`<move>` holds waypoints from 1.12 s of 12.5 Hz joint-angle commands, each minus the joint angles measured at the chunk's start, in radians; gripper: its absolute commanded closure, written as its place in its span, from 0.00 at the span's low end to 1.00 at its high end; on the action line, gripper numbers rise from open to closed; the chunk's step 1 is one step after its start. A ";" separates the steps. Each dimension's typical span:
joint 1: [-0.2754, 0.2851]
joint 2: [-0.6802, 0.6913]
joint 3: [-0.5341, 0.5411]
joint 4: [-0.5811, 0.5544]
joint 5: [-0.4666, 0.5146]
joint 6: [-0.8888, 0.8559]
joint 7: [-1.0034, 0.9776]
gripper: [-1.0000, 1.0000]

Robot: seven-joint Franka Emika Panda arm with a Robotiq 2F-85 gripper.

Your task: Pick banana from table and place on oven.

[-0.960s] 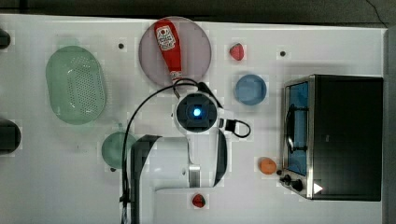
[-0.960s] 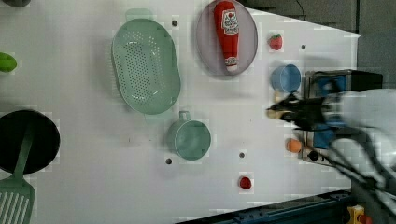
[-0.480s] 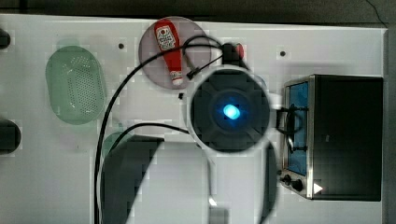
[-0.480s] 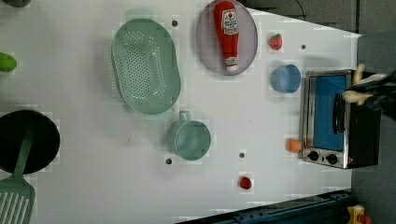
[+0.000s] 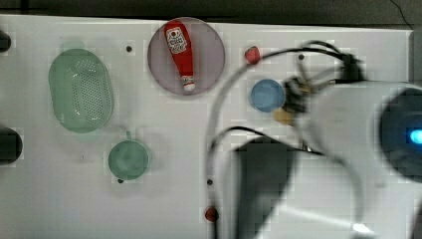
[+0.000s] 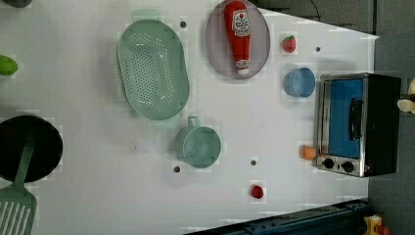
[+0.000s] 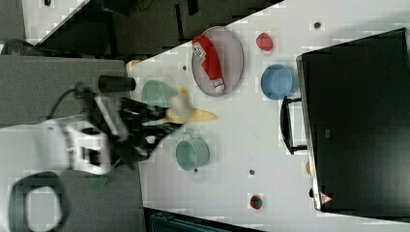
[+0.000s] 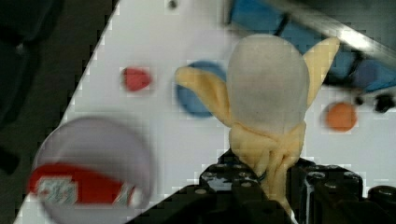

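My gripper (image 8: 271,182) is shut on the banana (image 8: 268,98), a pale yellow-tan peeled toy fruit whose base sits between the black fingers. In the right view the gripper (image 7: 169,118) holds the banana (image 7: 186,113) in the air over the white table (image 7: 232,125), to the right view's left of the oven (image 7: 358,121). In the top view the banana (image 5: 283,117) hangs beside the blue bowl (image 5: 267,94), and the blurred arm covers the oven. The left view has the oven (image 6: 359,125) standing with its door closed and a bit of the banana (image 6: 406,104) at the edge beyond it.
A ketchup bottle (image 5: 181,52) lies on a grey plate. A green colander (image 5: 80,89) and a green cup (image 5: 129,159) stand to the top view's left. A strawberry piece (image 5: 253,55), an orange fruit (image 6: 308,152) and a small red piece (image 6: 257,191) lie on the table.
The arm has swung toward the top view's right with the banana in the gripper. In the left view it has passed over the oven to the edge.
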 commanded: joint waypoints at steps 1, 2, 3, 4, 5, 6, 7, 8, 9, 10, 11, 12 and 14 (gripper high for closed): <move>-0.055 0.078 -0.133 -0.001 -0.010 -0.015 -0.283 0.80; -0.056 0.107 -0.177 0.006 -0.020 0.005 -0.367 0.80; -0.056 0.139 -0.217 0.015 -0.027 0.034 -0.447 0.80; -0.056 0.174 -0.250 0.023 -0.027 0.075 -0.525 0.80; -0.057 0.209 -0.279 0.028 -0.026 0.122 -0.594 0.80; -0.058 0.244 -0.300 0.031 -0.026 0.161 -0.661 0.80; -0.059 0.280 -0.315 0.033 -0.025 0.196 -0.715 0.80; -0.061 0.312 -0.323 0.033 -0.024 0.220 -0.749 0.76; -0.063 0.335 -0.325 0.032 -0.020 0.226 -0.770 0.66; -0.064 0.351 -0.326 0.033 -0.019 0.228 -0.771 0.54; -0.065 0.362 -0.328 0.033 -0.016 0.231 -0.771 0.43; -0.064 0.363 -0.325 0.034 -0.006 0.231 -0.771 0.32; -0.064 0.355 -0.328 0.043 -0.007 0.229 -0.774 0.10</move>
